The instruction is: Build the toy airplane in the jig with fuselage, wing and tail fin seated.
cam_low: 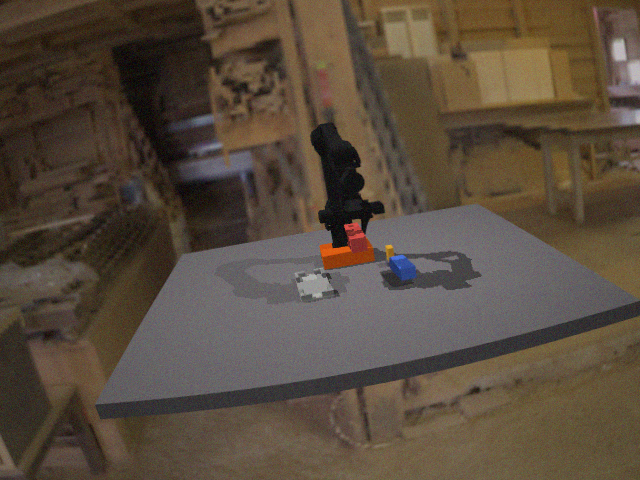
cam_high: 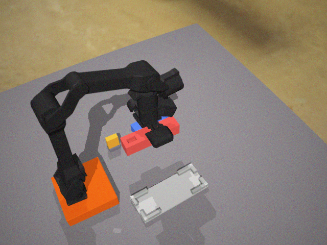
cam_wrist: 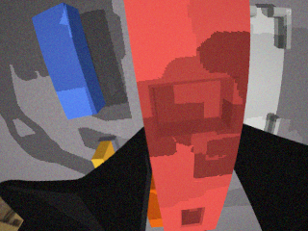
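Two partly open fingers of the gripper clamp the red fuselage above the tabletop, away from the pale jig; the blue wing lies across the fuselage from the jig.

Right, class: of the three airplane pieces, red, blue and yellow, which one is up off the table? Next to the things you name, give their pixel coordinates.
The red fuselage [cam_high: 172, 124] [cam_low: 357, 241] [cam_wrist: 164, 38]: it alone is clamped in the hand [cam_high: 156, 131] [cam_low: 352, 232] [cam_wrist: 184, 127], while the others sit outside it.
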You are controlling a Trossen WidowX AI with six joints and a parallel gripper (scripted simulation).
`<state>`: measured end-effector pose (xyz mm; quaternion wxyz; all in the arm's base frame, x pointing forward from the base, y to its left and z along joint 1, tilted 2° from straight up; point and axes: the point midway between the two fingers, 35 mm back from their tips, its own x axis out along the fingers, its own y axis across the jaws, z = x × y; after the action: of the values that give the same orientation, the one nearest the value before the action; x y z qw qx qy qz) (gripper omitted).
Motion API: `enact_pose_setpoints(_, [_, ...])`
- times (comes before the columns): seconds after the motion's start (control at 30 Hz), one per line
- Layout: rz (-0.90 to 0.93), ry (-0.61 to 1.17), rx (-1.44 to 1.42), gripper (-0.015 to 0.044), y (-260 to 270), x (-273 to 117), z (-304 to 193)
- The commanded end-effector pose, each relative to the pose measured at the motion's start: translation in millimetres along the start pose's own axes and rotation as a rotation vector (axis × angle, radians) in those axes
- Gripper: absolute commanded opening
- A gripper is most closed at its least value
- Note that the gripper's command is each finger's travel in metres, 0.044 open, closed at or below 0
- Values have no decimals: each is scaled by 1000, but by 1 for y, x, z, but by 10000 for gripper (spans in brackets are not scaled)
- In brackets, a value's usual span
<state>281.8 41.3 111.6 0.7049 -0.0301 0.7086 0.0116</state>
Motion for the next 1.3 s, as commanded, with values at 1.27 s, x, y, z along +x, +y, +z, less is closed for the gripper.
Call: enact_pose_setpoints(1.27, [-1,-5,33,0,-97,30,4])
